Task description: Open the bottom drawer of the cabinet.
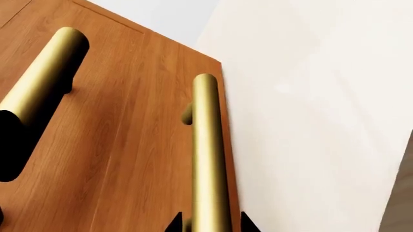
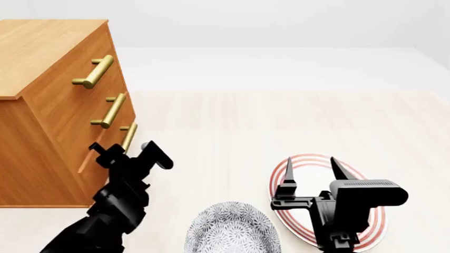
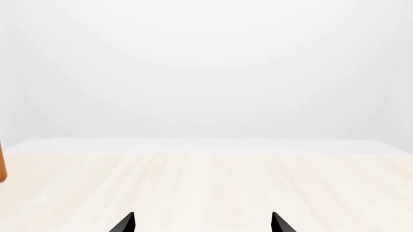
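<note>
The left gripper point(image 1: 212, 223) straddles the bottom drawer's point(image 2: 105, 158) handle point(image 1: 210, 159), tips mostly cut off, grip unclear. The right gripper point(image 2: 309, 171) gapes over the plate point(image 2: 372, 232). The cabinet point(image 2: 49, 105) stands left.

Orange-brown wooden three-drawer cabinet point(image 2: 56, 100) is placed at left on pale floor point(image 2: 281, 121); grey speckled bowl point(image 2: 232, 229) is set front-centre, red-ringed round plate point(image 2: 292, 168) just right of it.

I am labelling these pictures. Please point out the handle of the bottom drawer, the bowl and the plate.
bottom drawer handle point(image 2: 129, 136), head view, middle of the brass bar.
bowl point(image 2: 232, 229), head view, its grey patterned surface.
plate point(image 2: 307, 163), head view, far red-striped rim.
</note>
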{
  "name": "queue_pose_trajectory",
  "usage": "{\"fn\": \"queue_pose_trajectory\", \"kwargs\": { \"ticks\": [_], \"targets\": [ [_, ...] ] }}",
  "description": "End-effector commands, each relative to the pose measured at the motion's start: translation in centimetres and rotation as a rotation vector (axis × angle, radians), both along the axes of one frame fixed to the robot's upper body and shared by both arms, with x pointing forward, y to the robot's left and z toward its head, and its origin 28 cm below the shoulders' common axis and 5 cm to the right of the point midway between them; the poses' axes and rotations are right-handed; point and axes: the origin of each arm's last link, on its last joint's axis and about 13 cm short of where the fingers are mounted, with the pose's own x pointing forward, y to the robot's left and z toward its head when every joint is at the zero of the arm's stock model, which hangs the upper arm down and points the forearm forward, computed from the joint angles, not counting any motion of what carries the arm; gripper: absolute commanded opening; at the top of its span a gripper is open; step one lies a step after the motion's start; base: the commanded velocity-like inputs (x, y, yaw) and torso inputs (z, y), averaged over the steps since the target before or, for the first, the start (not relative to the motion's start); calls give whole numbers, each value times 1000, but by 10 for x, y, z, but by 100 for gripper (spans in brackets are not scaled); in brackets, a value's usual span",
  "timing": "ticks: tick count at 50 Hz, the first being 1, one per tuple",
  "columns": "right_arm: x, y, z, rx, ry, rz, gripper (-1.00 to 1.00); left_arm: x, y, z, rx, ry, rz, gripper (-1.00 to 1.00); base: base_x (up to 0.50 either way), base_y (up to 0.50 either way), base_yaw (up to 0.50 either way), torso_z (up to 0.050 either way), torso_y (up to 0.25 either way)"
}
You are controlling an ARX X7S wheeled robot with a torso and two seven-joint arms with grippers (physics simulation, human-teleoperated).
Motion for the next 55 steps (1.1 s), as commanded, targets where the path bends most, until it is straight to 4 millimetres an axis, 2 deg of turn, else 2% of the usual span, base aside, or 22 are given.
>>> {"fn": "queue_pose_trajectory", "kwargs": {
  "ticks": [1,15,39,55],
  "targets": [
    [-1,-1,-1,5,-4,-4,100,10,-35,7,-14,-8,-147,-100,14,0,-7,0,0],
    [-1,-1,-2,13,-6,1,100,10,-59,8,-42,10,-201,-100,6,-2,-9,-1,0],
    [-1,0,-3,12,-2,5,100,7,-73,24,-140,2,-249,-100,4,-3,-8,0,0],
    [-2,-2,-3,15,-7,0,100,8,-90,24,-151,-6,-291,-100,7,0,-5,-1,0]
  ]
}}
